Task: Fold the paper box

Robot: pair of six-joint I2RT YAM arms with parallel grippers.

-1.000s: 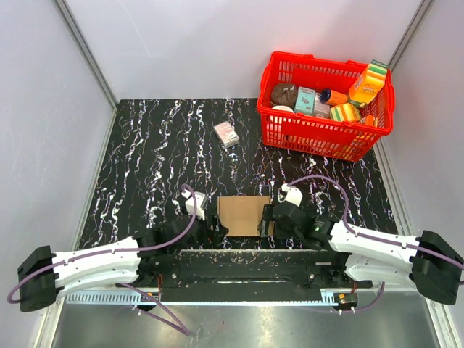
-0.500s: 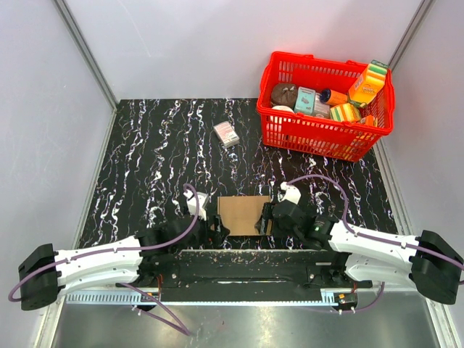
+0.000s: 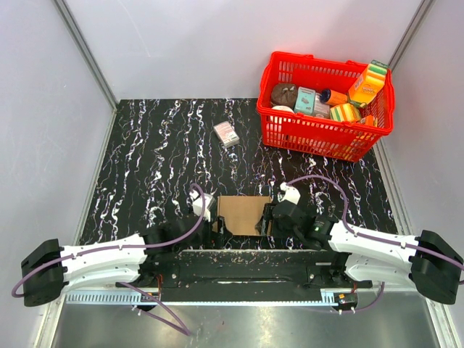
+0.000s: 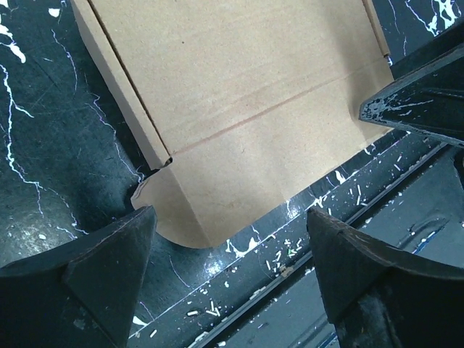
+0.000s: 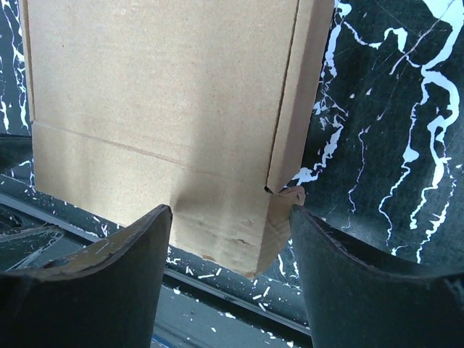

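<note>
I look out over a black table (image 3: 145,159) veined with white marbling, with grey walls (image 3: 181,43) behind it. In the upper right of the top view stands a red mesh basket (image 3: 319,139). It holds an orange-and-green carton (image 3: 367,83), a small teal box (image 3: 305,99), a brown round lump (image 3: 284,93) and a yellow-green striped pack (image 3: 345,112). Left of the basket and apart from it, a small white-and-pink carton (image 3: 226,133) lies by itself on the table.

Brown paper box (image 3: 243,214); red basket (image 3: 319,138)
</note>
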